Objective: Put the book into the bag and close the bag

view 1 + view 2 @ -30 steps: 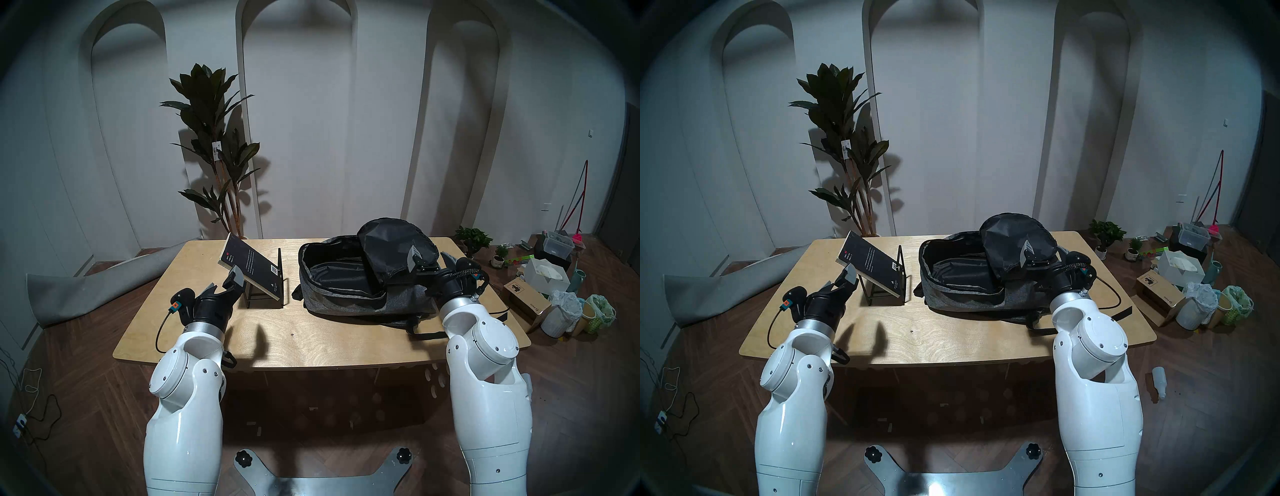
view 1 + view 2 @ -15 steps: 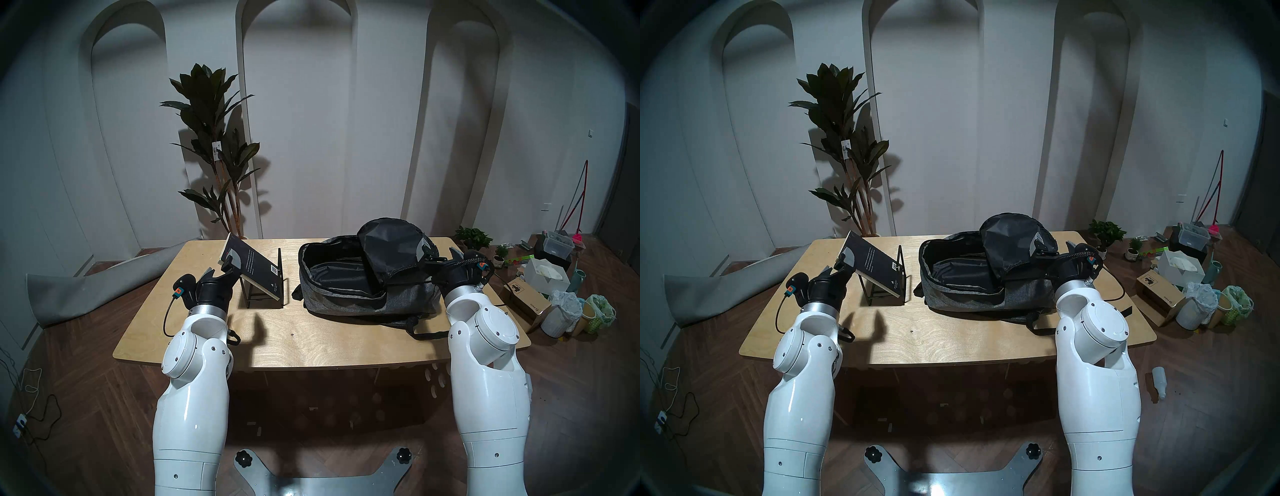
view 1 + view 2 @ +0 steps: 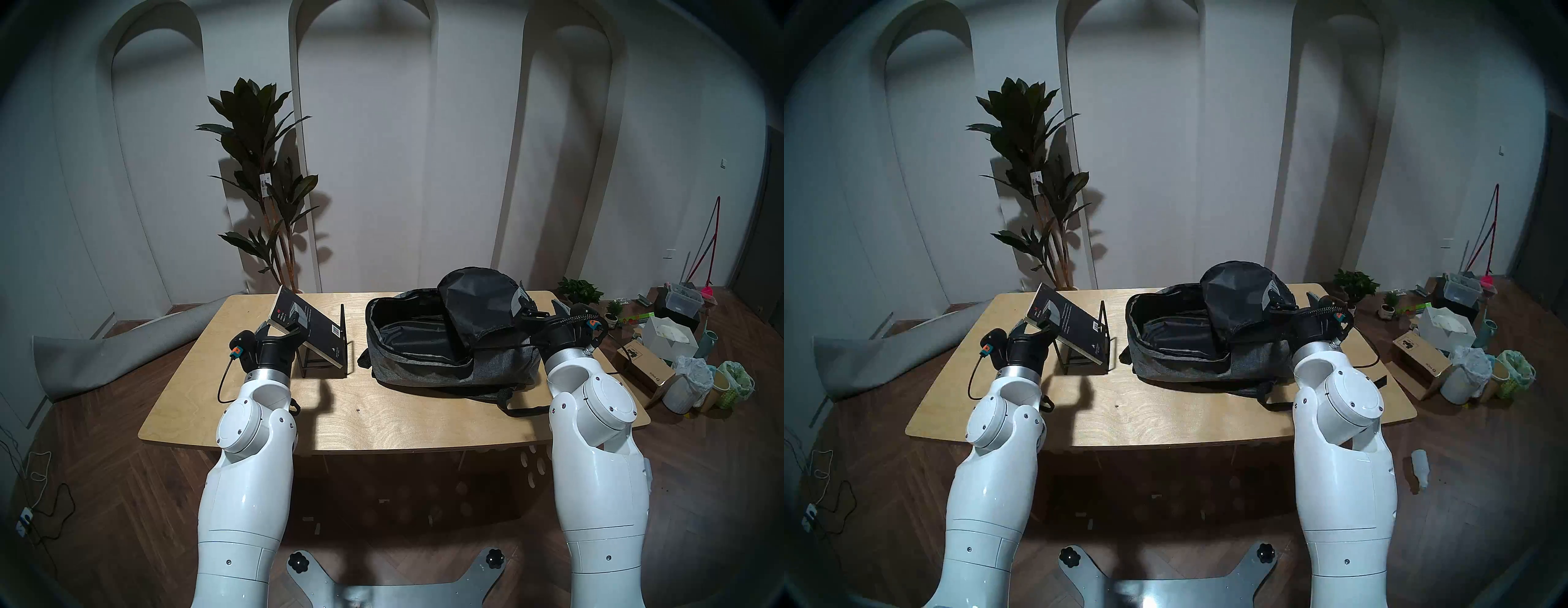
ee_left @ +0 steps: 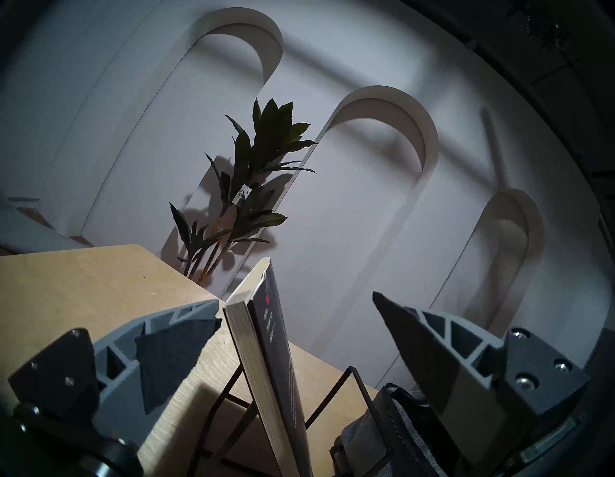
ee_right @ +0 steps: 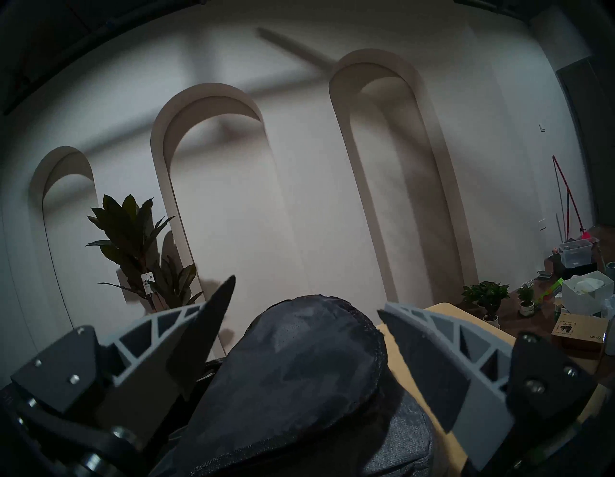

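Observation:
The black book (image 3: 316,329) leans tilted on a black wire stand (image 3: 344,339) at the table's back left; it also shows in the head right view (image 3: 1074,325). My left gripper (image 3: 281,323) is open, its fingers on either side of the book's near left corner; in the left wrist view the book's cream page edge (image 4: 253,346) stands between the fingers, left gripper (image 4: 293,307). The grey bag (image 3: 424,369) lies open, black-lined flap (image 3: 479,301) raised. My right gripper (image 3: 539,306) is open around the flap's right edge (image 5: 299,359).
The wooden table (image 3: 403,407) carries the stand and the bag. A black bag strap (image 3: 524,409) trails toward the front right edge. A tall plant (image 3: 263,170) stands behind the table. A rolled grey mat (image 3: 106,352) lies on the floor left; boxes and bins (image 3: 645,365) crowd the floor right.
My left arm has moved forward and right, so its open fingers now sit around the book's corner. My right gripper has shifted slightly forward and right along the flap.

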`<control>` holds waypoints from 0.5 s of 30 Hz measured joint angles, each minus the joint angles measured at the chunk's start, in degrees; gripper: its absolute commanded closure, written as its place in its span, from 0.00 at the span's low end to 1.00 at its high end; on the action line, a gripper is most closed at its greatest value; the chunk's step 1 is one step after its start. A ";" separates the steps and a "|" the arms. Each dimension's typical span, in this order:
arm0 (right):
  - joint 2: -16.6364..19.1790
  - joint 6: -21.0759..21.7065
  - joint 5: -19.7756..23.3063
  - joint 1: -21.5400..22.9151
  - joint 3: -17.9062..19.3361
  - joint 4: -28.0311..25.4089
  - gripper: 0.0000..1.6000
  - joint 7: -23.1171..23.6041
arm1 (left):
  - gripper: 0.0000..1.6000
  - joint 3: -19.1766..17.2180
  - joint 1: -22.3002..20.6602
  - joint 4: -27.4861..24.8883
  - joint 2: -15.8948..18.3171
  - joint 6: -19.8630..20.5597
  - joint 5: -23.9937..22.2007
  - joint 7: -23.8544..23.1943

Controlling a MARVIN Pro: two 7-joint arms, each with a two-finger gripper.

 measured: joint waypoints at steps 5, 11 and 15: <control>-0.06 -0.26 0.31 -0.31 0.24 -0.30 0.00 0.24 | 0.00 0.44 -1.79 2.80 0.26 -1.46 1.57 0.09; -0.20 -0.59 0.57 -0.64 0.62 -0.55 0.00 0.33 | 0.00 0.40 -3.88 4.77 0.60 -2.78 2.46 0.12; -0.35 -0.88 0.57 -0.88 0.77 -0.67 0.00 0.32 | 0.00 0.34 -4.86 5.17 0.78 -3.45 2.57 -0.14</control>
